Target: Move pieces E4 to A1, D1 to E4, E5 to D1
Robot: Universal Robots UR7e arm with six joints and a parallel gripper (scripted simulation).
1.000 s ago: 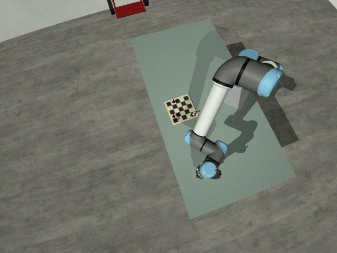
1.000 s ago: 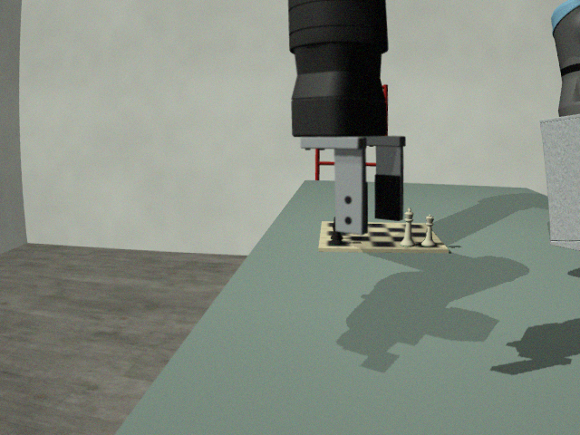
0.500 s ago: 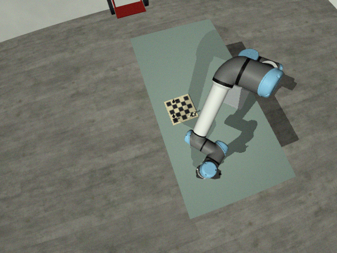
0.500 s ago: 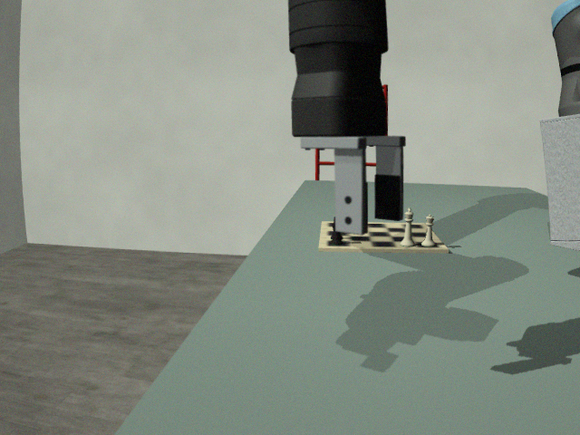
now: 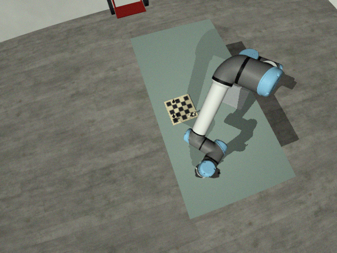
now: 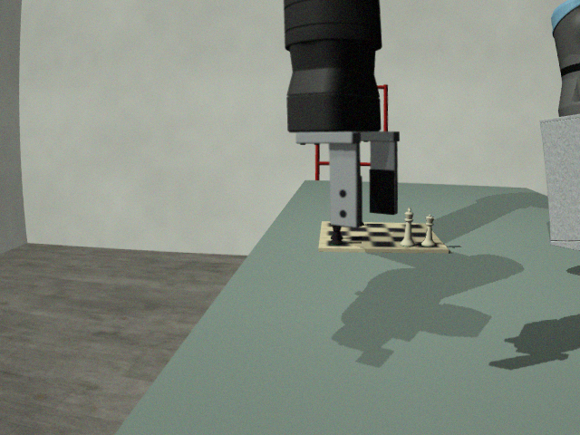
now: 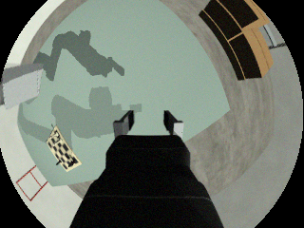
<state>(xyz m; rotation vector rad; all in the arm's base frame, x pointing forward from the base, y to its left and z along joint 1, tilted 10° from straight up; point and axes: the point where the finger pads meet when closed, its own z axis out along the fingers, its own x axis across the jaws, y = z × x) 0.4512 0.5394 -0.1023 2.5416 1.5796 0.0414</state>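
The small chessboard point(image 5: 180, 108) lies on the green mat point(image 5: 206, 119). Two white pieces point(image 5: 192, 114) stand close together at its right edge, and they show tall and upright in the exterior view point(image 6: 408, 227) point(image 6: 428, 230). Three dark pieces stand along the board's left side, one at the far end point(image 5: 173, 101) and two near the front corner point(image 5: 174, 117). One dark piece point(image 6: 335, 234) is partly hidden behind a finger. My gripper point(image 6: 365, 210) is open and empty. It hangs over bare mat well in front of the board point(image 7: 64, 147), as the wrist view point(image 7: 147, 122) shows. The edge letters are too small to read.
The arm's white forearm point(image 5: 210, 108) passes close by the board's right edge. The grey base block point(image 6: 562, 182) stands at the right. A red frame point(image 5: 129, 8) stands beyond the mat's far end. A dark and wooden shelf point(image 7: 243, 32) lies off the mat.
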